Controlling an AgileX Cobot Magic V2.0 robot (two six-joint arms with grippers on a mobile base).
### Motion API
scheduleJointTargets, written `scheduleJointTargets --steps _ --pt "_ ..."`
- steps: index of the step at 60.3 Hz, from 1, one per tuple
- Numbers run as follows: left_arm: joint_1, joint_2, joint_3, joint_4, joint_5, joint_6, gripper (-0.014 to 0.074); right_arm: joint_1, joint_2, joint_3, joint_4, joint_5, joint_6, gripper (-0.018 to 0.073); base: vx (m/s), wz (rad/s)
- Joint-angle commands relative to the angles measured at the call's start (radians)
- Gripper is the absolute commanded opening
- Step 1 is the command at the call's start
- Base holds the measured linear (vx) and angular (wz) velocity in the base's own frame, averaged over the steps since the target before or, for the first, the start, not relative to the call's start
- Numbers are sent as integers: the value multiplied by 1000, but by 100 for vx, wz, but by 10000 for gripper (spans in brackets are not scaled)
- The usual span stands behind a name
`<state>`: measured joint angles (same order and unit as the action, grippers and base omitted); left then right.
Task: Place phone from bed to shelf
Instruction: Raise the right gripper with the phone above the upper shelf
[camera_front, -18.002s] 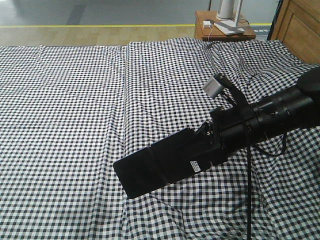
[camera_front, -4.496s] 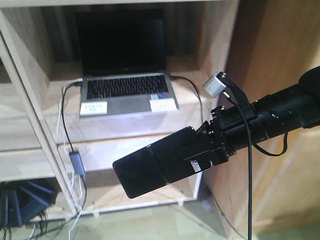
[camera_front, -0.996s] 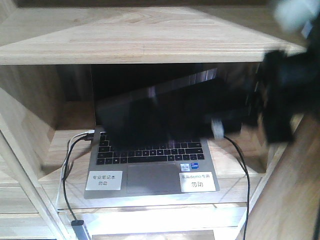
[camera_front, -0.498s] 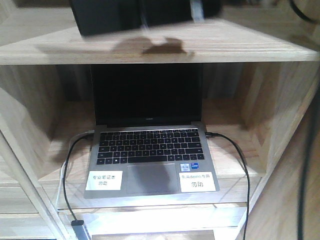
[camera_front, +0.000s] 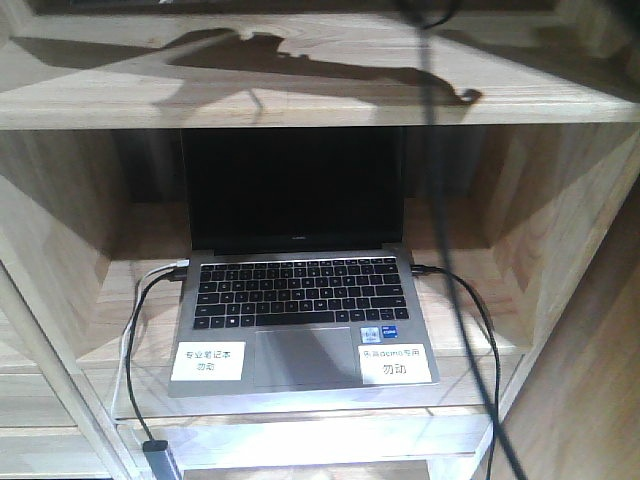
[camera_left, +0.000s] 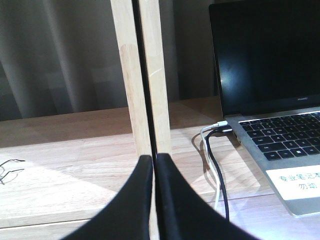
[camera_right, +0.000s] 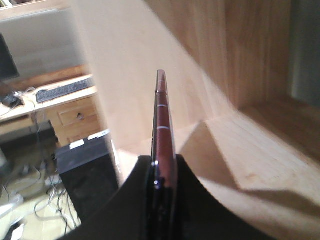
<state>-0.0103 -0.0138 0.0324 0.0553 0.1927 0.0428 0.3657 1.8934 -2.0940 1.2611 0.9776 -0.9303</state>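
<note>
Pale wooden shelf (camera_front: 300, 95) holding an open grey laptop (camera_front: 300, 320) in its compartment. Right fingers (camera_right: 164, 175) clamped on the phone (camera_right: 162, 125), seen edge-on above a shelf plank. Left fingers (camera_left: 154, 165) pressed together, holding nothing, before an upright plank.

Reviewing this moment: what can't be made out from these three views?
- Phone: right wrist view shows only its thin edge; front view misses it, above the top edge.
- Right gripper: out of the front view; only a shadow on the shelf.
- Left gripper: blocks the foreground.
</note>
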Motion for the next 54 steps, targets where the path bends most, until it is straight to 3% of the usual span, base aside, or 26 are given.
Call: scheduleJointTargets --steps 1,54 --pt "-2 -10 -26 -5 -70 -4 1 10 -12 -39 80 -102 -8 -1 0 0" --pt "-2 -10 -26 -5 -70 -4 1 12 101 -38 80 -224 -42 1 0 0"
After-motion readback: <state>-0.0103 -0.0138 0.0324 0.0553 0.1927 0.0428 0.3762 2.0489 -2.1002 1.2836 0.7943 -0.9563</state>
